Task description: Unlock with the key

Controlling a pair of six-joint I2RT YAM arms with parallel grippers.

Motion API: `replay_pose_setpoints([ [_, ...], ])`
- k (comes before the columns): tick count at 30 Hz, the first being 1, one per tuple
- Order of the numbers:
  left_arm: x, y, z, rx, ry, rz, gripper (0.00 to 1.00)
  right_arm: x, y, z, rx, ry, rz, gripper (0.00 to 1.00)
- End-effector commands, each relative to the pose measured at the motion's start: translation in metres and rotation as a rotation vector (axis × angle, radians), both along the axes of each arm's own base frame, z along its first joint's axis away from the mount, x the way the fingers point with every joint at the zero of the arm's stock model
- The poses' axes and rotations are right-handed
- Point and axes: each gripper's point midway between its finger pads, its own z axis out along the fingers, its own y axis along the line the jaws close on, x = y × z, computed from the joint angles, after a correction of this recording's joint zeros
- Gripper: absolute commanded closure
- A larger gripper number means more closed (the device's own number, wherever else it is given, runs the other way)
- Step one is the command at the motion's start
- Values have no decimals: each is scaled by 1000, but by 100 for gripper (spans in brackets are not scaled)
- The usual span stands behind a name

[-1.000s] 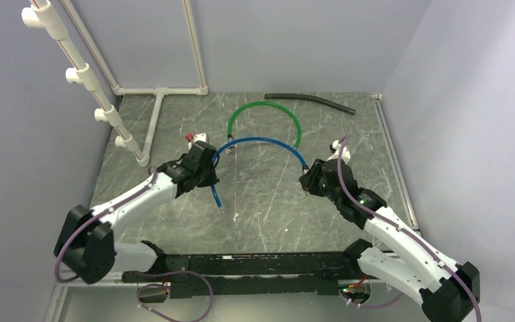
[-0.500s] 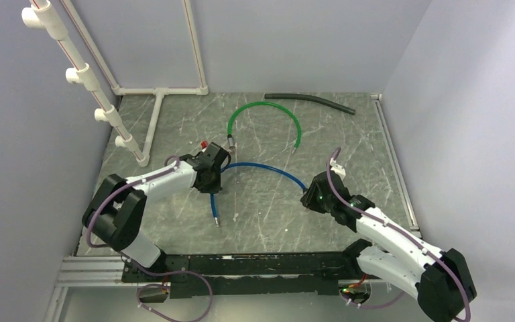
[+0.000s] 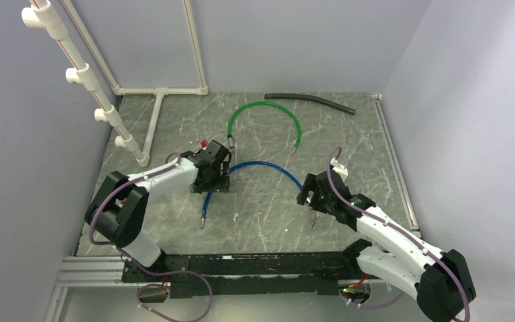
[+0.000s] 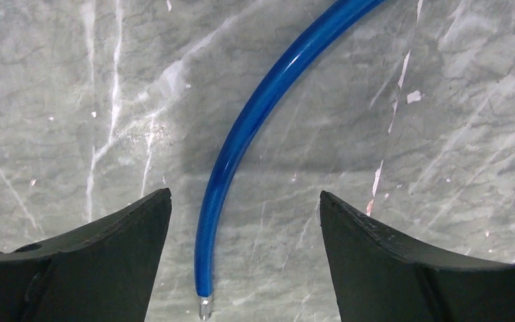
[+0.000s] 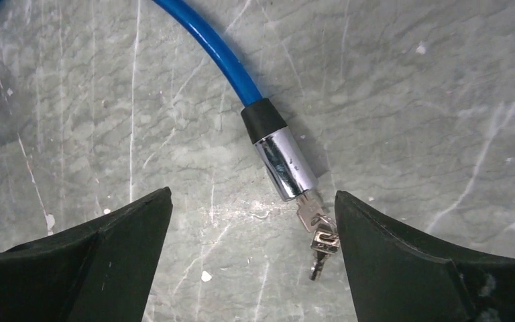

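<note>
blue cable (image 4: 258,111) cut off by left wrist view's top edge, keys (image 3: 314,221) tiny specks from above

Grey marble tbl top (image 3: 268,201), pale lavender walls (image 3: 295,40), white PVC frame (image 3: 167,90) rear-L.

Both arms angle inward toward mid-frame in the top view; left claw (image 4: 245,201) spread wide, right claw (image 5: 251,201) likewise, aimed downward.

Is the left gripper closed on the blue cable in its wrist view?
No, the left gripper stands open, its jaws well apart on either side of the blue cable, which lies free between them.
</note>
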Motion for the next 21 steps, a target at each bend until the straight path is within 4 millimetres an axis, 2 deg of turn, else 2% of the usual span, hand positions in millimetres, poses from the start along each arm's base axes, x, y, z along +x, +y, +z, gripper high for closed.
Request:
replay_pose_setpoints([
  [1,8,-1,44,-27,-97,4,12,18,-11,40,-50,-115,-24,2],
  [4,7,5,70,-35,-161,25,1,28,-11,70,-52,-204,-9,0],
  [5,6,7,79,-45,-183,22,0,31,-10,81,-46,-241,-4,0],
  [10,-3,15,132,-114,-314,-8,1,40,9,138,61,-469,97,0],
  [16,-22,34,191,-142,-454,-61,1,42,25,194,171,-695,178,0],
  [19,-29,46,215,-125,-544,-108,1,38,32,218,211,-785,225,0],
  [21,-31,51,227,-122,-614,-132,0,38,32,225,218,-832,231,0],
])
